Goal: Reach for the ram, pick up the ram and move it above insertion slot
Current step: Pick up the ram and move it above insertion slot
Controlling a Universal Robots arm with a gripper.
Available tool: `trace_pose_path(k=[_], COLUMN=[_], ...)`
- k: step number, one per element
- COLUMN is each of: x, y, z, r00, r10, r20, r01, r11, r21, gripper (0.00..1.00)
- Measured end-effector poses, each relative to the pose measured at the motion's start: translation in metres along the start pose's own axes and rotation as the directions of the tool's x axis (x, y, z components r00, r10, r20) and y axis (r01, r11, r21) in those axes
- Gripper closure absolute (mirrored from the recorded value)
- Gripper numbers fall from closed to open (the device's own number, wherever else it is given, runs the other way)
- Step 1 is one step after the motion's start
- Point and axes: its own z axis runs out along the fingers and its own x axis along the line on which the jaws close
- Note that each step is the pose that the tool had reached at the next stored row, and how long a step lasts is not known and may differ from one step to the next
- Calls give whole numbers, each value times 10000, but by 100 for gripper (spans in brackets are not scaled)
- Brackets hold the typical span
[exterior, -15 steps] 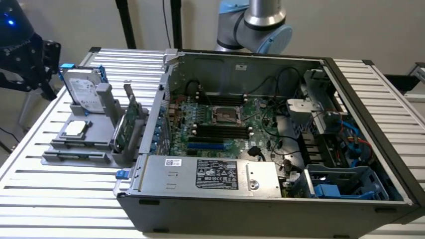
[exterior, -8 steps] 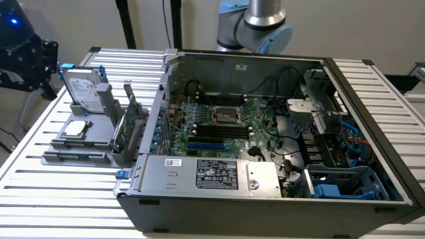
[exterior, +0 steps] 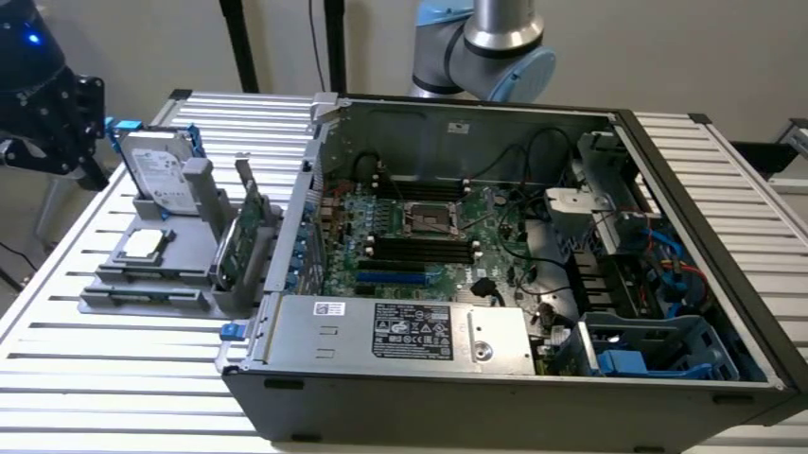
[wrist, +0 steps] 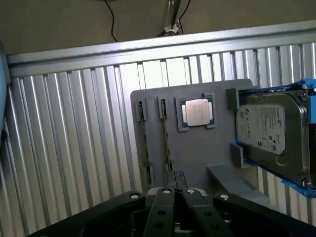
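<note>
**Q:** Where is the ram, and how does the gripper stand?

**A:** The ram [wrist: 166, 140] stands on edge in a narrow groove of the gray holder [wrist: 197, 155], just beside a second stick [wrist: 142, 143] of the same kind. The gripper [wrist: 177, 178] hangs over one end of the holder's grooves. Its jaws are together with nothing between them, and they are clear of the ram.

**Q:** How will the ram handle?

**A:** It is judged light, thin and stiff — but fragile. Take hold on the two flat faces near mid-length, and keep off the contact edge. The exposed top edge is narrow, so a shallow grip may let it tilt.

**Q:** What does each view add?

**A:** The wrist view gives the ram edge-on and the jaws' line to it. The exterior view gives the insertion slot [exterior: 423, 248] inside the computer case [exterior: 505, 407] — well apart from the holder.
</note>
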Motion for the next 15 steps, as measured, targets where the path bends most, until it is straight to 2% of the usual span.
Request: trace_pose_path(k=[4,10,15], x=[0,0,27], y=[0,-6,-68], z=[4,9,8], r00=[9973,9852,9837], r10=[-728,-1714,-1798], r20=[6,17,70], r01=[728,1714,1798], r11=[9973,9852,9837], r21=[-11,-27,-35], gripper=[89,89,88])
